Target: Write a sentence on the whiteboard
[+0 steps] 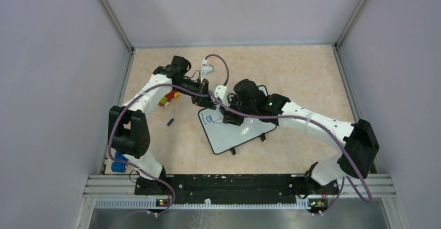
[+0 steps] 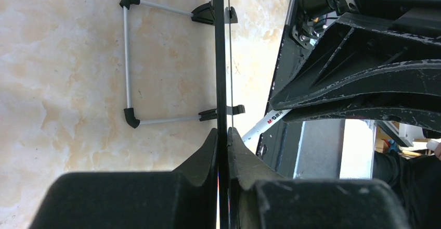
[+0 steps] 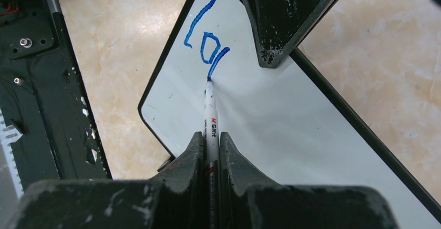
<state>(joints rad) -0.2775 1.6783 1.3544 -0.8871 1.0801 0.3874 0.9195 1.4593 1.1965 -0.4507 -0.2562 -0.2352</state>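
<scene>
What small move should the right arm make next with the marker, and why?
Probably: with the tip down, the right gripper draws the marker in a short rising stroke to finish the third letter. The sentence shows only "Lo" and one slant ending at the tip, and the left gripper clamps the whiteboard edge.

Left pincer (image 2: 222,135) and right pincer (image 3: 210,138) block the far corner of the whiteboard (image 1: 244,132) (near edge open).
</scene>
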